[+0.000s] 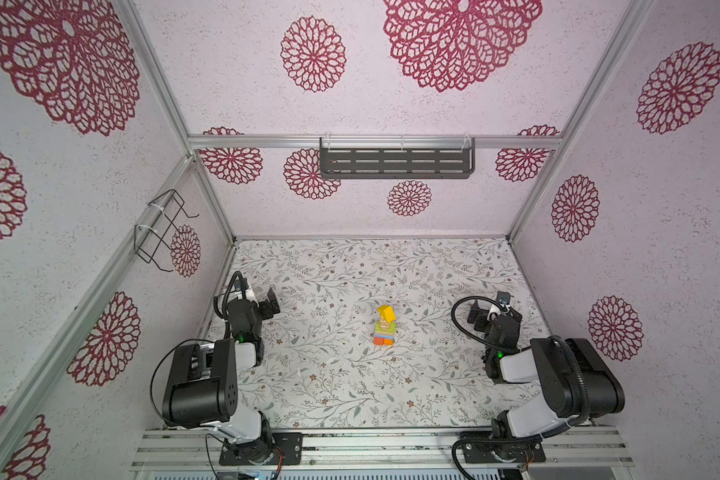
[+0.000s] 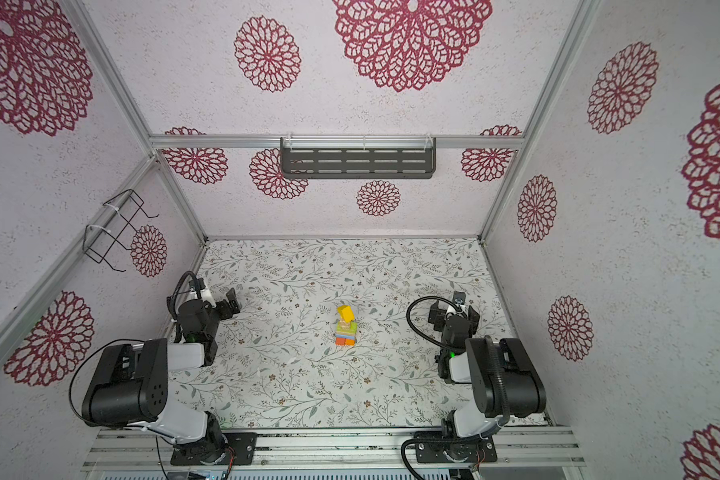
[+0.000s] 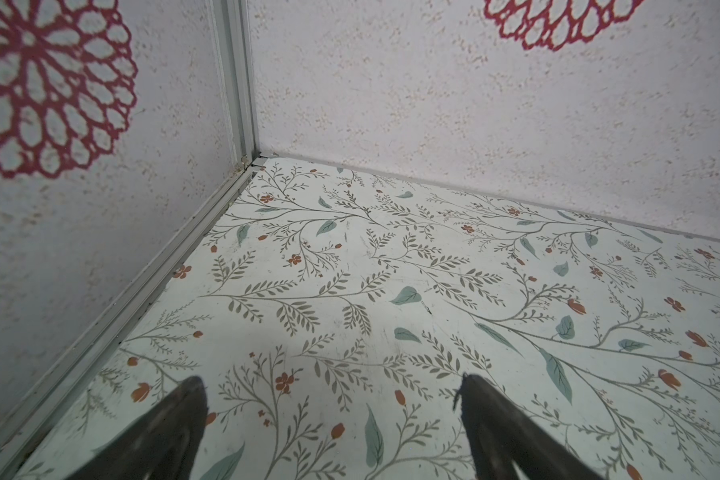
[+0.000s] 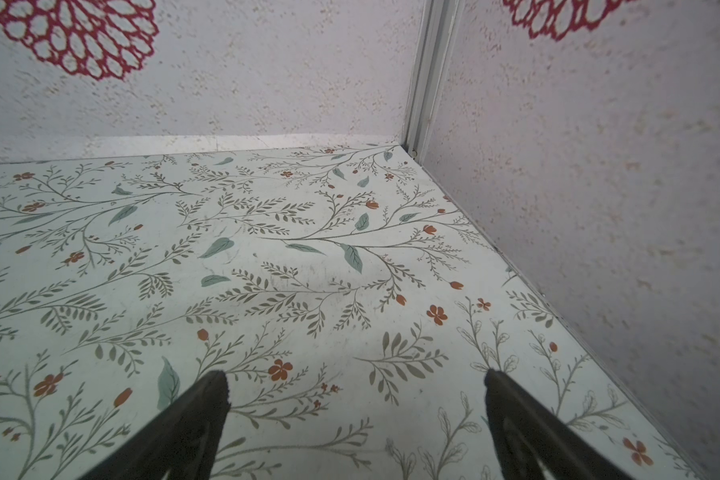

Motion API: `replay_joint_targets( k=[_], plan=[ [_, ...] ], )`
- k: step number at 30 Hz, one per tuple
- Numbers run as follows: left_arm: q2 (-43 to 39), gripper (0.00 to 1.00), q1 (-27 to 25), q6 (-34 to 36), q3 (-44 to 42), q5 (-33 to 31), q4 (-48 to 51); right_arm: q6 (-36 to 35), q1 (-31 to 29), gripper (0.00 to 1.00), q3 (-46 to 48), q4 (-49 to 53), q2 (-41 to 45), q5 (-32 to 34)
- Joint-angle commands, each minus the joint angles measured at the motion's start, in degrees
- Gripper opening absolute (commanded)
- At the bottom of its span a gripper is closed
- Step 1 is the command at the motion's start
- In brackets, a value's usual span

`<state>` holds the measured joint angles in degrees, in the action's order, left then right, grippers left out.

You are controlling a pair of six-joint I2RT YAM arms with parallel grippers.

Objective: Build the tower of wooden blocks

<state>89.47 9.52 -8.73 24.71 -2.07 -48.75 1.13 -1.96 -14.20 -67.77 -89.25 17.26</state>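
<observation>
There's the tower (image 1: pixel 385 328), upright in the middle of the counter (image 1: pixel 329 395), with orange blocks (image 1: pixel 383 340) at the foot and the yellow roof-shaped piece (image 1: pixel 386 312) on top. Both top views show it the same way. The left hand (image 1: pixel 272 305) sits over by the left wall, jaws spread wide with nothing between them. The right hand (image 1: pixel 476 314) mirrors it by the right wall, just as wide and just as empty.

The tower lies between the two, well apart from either, its long axis vertical. Both hands aim toward the back wall, so the stack is off to each one's inner side. Neither wrist view catches it, only bare floral counter beyond the fingertips (image 3: pixel 192 399). The right hand looks a touch nearer to me.

No loose block in sight, so I'd call the build done. Any further reach would have to swing inward and go gently, because that narrow stack looks easy to tip.
</observation>
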Motion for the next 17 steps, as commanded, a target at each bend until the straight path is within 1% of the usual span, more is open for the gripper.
replay_joint_targets(
  k=[1, 17],
  plan=[
    [-0.7, 0.97, -0.2, 0.9, -0.2, 0.1, -0.2, 1.2, -0.1, 0.99, -0.1, -1.5, 1.3, -0.4],
    [-0.7, 0.97, -0.2, 0.9, -0.2, 0.1, -0.3, 1.2, -0.2, 0.99, -0.2, -1.4, 1.3, -0.3]
  ],
)
